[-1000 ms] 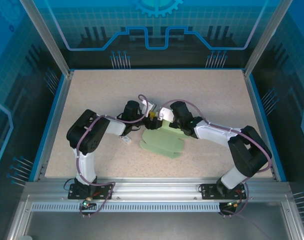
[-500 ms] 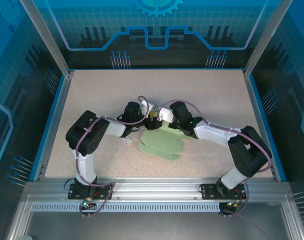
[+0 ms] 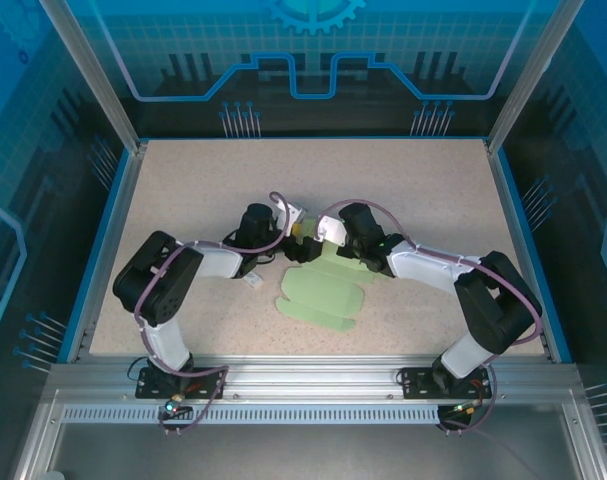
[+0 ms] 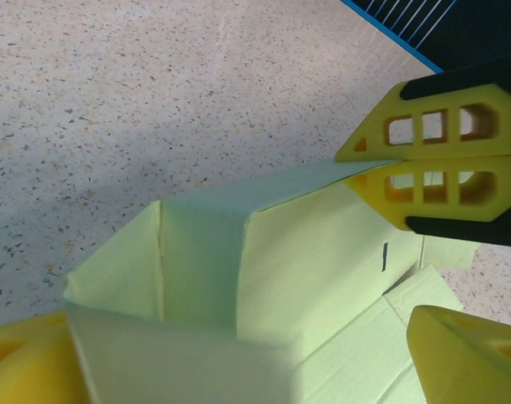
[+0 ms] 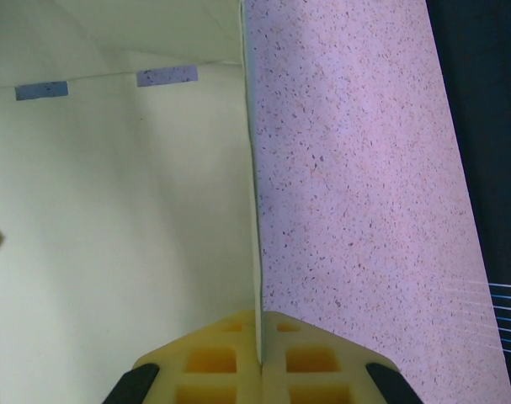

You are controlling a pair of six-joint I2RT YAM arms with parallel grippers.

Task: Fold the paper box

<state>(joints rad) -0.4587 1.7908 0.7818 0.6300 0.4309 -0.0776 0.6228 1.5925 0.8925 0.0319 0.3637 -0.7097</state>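
Note:
The paper box (image 3: pixel 318 295) is a pale mint-green die-cut sheet, partly folded, lying mid-table with its far end raised between the two grippers. My right gripper (image 3: pixel 315 238) is shut on the thin top edge of an upright panel (image 5: pixel 112 210), the cardboard pinched between its yellow fingertips (image 5: pixel 259 324). In the left wrist view that same gripper (image 4: pixel 356 160) clamps the panel's corner. My left gripper (image 3: pixel 296 228) stands open, its yellow fingers (image 4: pixel 457 353) wide apart on either side of the folded flaps (image 4: pixel 322 252) and not pressing them.
A tiny white printed tag (image 3: pixel 251 281) lies on the speckled table (image 3: pixel 183 190) just left of the sheet. Blue rails and glass walls border the table. The two arms meet nose to nose above the sheet's far end.
My left gripper's jaws have spread wider and the left arm has drawn back to the left. The sheet's raised part is still held up, and the near part has shifted a little toward the front. The right gripper keeps its pinch.

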